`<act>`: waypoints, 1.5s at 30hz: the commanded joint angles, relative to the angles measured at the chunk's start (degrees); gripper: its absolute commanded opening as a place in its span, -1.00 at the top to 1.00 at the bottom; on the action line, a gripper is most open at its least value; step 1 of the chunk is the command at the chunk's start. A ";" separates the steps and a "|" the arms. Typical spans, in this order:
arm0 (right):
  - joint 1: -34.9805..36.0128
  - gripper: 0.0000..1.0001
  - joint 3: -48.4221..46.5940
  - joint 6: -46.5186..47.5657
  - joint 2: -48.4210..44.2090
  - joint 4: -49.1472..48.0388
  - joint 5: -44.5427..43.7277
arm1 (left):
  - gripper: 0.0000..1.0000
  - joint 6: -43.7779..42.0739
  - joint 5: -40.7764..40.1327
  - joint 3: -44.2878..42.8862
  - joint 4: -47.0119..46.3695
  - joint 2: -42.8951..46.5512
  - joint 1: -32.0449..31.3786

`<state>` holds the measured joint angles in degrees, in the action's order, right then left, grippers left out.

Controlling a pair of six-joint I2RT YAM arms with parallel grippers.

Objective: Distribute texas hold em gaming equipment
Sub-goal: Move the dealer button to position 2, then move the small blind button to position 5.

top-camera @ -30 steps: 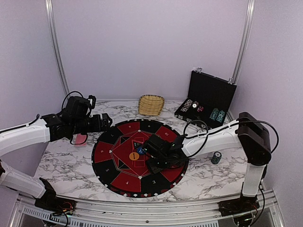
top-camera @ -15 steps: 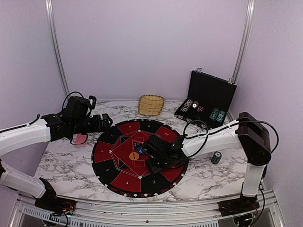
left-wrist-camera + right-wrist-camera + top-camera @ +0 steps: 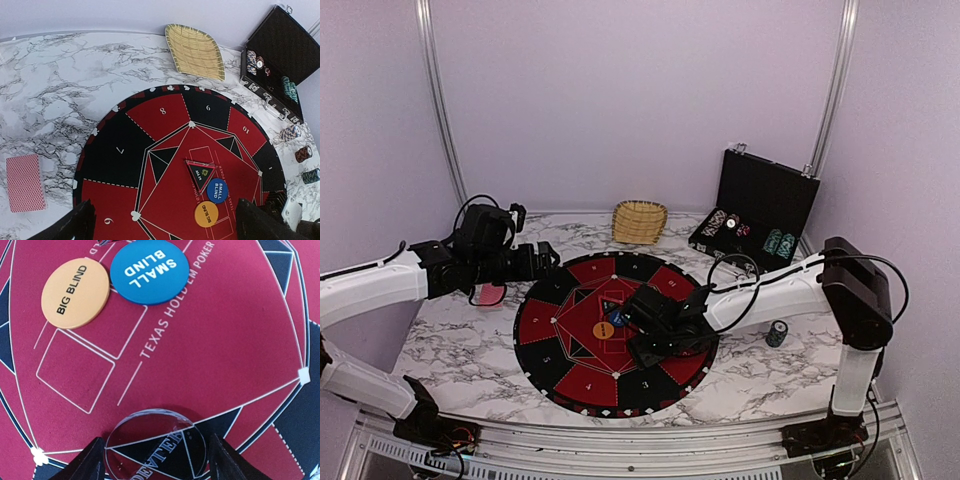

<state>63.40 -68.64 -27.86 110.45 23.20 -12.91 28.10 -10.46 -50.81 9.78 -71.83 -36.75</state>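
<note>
A clear round dealer disc lies flat on the mat between the fingers of my right gripper, whose jaws stand just off its rim on both sides. Ahead of it lie the blue small-blind disc and the orange big-blind disc. In the top view my right gripper is low over the mat's centre. My left gripper hovers open and empty above the mat's left edge. The red-backed card deck lies on the marble left of the mat. Loose chip stacks stand at the right.
The round black-and-red numbered mat covers the table's middle, with a triangular all-in marker on it. A wicker basket sits at the back. An open black case with chips stands back right. A teal chip stack stands beside the right arm.
My right gripper's jaws have widened a little around the clear dealer disc. The left gripper has edged slightly right. Nothing else has moved.
</note>
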 commanded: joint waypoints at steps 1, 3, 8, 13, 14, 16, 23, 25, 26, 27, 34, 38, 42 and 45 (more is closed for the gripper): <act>-0.82 -0.50 -0.02 1.01 0.54 4.42 1.90 | -0.98 -0.15 1.33 -1.82 0.83 -1.06 0.35; -1.26 -0.60 -0.44 1.41 0.39 4.25 2.22 | -0.98 -0.29 1.72 -1.97 0.79 -1.49 0.37; -2.61 -0.71 -2.30 2.39 -0.06 3.98 2.45 | -0.98 -0.63 2.55 -2.35 0.92 -2.02 0.62; -4.82 -0.61 -5.57 4.19 0.43 3.53 2.85 | -0.98 -0.67 2.76 -2.86 1.79 -2.01 0.97; -5.23 -0.57 -6.35 4.65 0.80 3.52 2.90 | -0.98 -0.67 2.88 -3.01 2.12 -2.04 1.06; -5.83 -0.50 -7.82 5.71 1.79 3.48 2.91 | -0.98 -0.80 3.31 -3.07 2.87 -2.08 1.15; -8.32 -0.42 -10.92 8.33 3.11 2.56 4.30 | -0.98 -0.26 7.38 -1.48 5.69 -3.12 0.71; -8.71 -0.41 -11.16 9.01 3.35 1.69 4.99 | -0.98 0.20 7.29 -1.10 6.06 -3.39 0.25; -8.73 -0.38 -11.70 9.30 3.81 1.77 5.25 | -0.98 0.47 7.23 -0.93 6.04 -3.43 0.13; -8.73 -0.35 -12.47 9.51 4.46 1.94 5.43 | -0.98 0.69 7.21 -0.80 6.04 -3.48 0.03; -8.75 -0.20 -15.43 10.62 7.96 2.51 6.18 | -0.98 1.20 6.45 -0.94 6.17 -3.98 0.01; -8.73 -0.13 -17.64 12.08 10.01 2.68 6.07 | -0.98 0.91 5.96 -1.64 6.15 -4.26 0.01; -8.71 -0.08 -20.13 13.30 12.59 3.08 6.53 | -0.98 0.64 5.51 -1.84 6.26 -3.97 0.01; -8.51 -0.04 -21.84 14.23 14.37 3.37 7.24 | -0.98 0.48 5.10 -1.79 6.35 -3.61 0.10</act>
<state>54.83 -87.07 -15.55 122.56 26.17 -6.61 29.15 -4.27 -51.99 14.90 -75.70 -36.60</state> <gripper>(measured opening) 0.527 0.989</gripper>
